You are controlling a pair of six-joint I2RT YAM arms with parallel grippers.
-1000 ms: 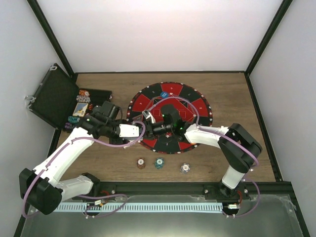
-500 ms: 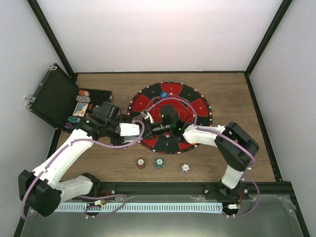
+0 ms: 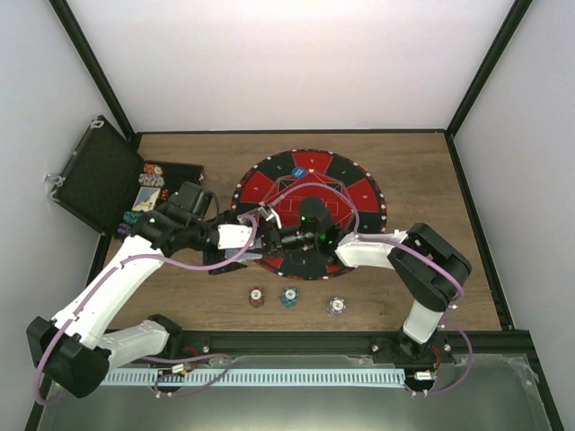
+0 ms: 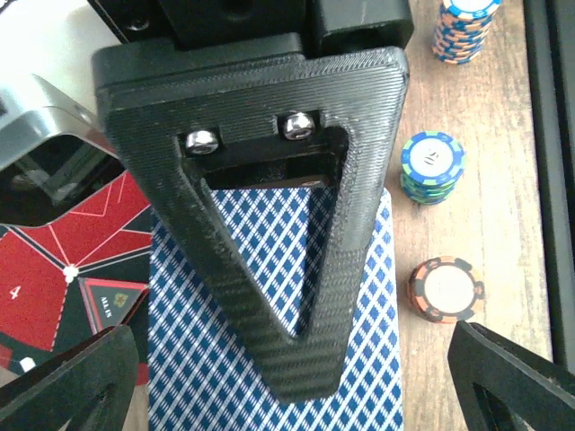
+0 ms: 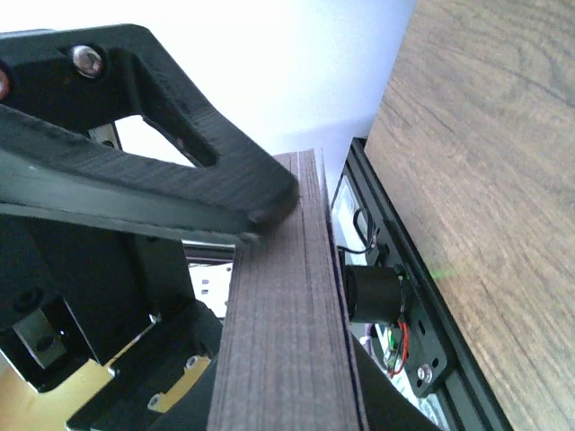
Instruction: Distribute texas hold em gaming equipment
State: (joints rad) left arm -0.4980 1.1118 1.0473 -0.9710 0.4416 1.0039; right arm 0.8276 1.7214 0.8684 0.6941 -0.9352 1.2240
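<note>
Wooden table [image 3: 422, 166] — round red-and-black mat [image 3: 310, 163], black case [image 3: 97, 175] at left, three chip stacks [image 3: 289, 295] near edge

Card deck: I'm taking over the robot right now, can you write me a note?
Left gripper: open, standing wide around the card deck.
Right gripper: shut on the card deck, by the mat's left edge.
Three chip stacks stand on the table before the mat; more chips in the case.
Done: three stacks out.
Left: probably dealing cards and remaining chips.

The right gripper [image 4: 304, 377] hid the middle of the blue-checked card deck [image 4: 198, 359], its lower end cut off.
</note>
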